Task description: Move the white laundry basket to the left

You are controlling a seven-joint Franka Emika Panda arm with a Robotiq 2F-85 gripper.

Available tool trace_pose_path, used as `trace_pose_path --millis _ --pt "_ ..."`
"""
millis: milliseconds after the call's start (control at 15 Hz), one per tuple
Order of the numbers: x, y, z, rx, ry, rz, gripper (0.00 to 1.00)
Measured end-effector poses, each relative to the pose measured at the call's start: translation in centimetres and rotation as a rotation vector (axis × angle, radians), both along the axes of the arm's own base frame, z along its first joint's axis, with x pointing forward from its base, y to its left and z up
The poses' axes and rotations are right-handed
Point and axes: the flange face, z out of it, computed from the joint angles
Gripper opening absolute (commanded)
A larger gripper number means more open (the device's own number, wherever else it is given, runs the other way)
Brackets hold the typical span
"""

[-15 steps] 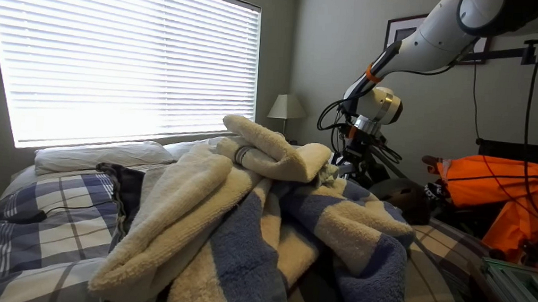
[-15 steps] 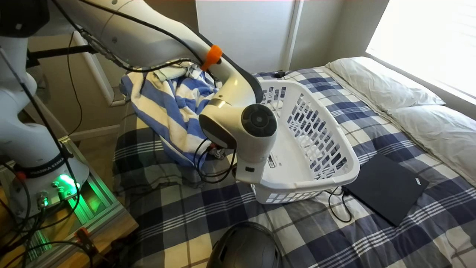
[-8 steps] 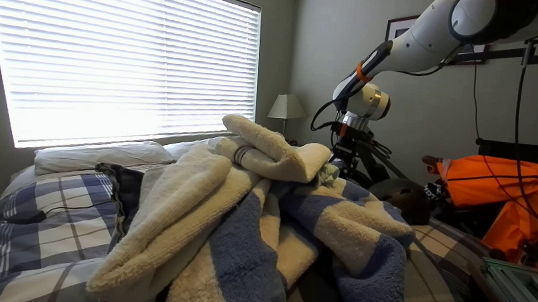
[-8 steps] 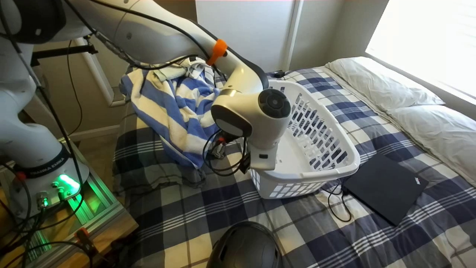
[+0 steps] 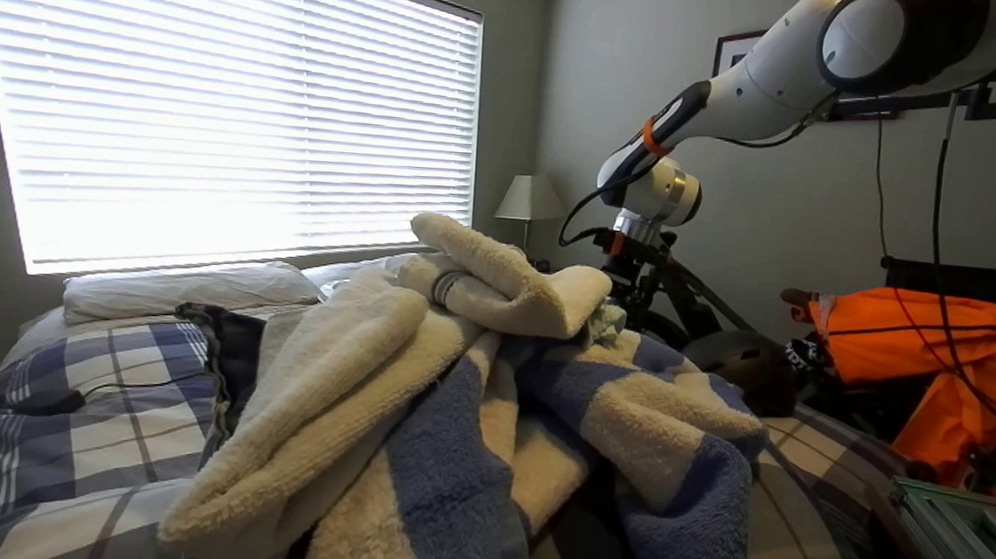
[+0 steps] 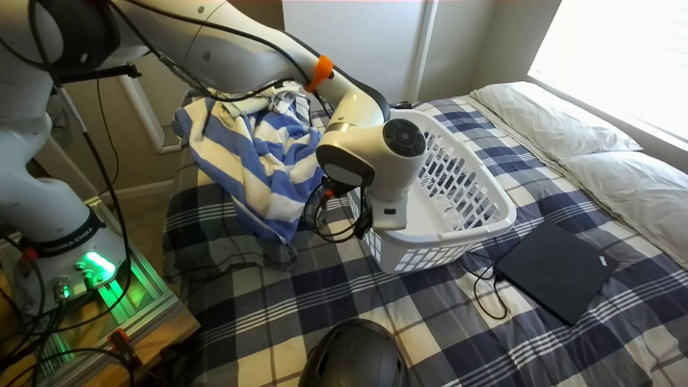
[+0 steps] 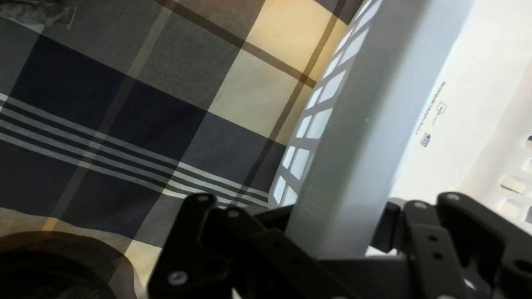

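The white laundry basket (image 6: pixel 457 236) stands on the plaid bed in an exterior view, with slotted sides and a thick rim. In the other exterior picture the blanket pile hides most or all of it. In the wrist view its rim (image 7: pixel 374 124) runs down between the fingers of my gripper (image 7: pixel 330 220). One finger is outside the basket and one inside, both close against the rim, and the gripper looks shut on it. My gripper also shows in an exterior view (image 5: pixel 625 284), its fingertips hidden behind the blanket; in the view over the bed the wrist covers it.
A blue-and-cream striped blanket (image 6: pixel 258 161) lies heaped beside the basket. A black laptop (image 6: pixel 559 271) with a cable lies on its other side. A dark helmet (image 6: pixel 355 357) sits in front. White pillows (image 6: pixel 553 115) line the window side.
The arm and basket have moved together, away from the helmet. In the view over the bed, the arm went right and up and the basket slid slightly up; in the blanket view, the arm went left.
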Motion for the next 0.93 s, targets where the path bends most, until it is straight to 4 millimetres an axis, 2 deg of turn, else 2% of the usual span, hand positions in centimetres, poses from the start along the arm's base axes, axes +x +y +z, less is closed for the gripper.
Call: trace_pose_path --millis 933 --pt "4.7 4.0 -1.2 -0.006 -0.056 0.087 0.00"
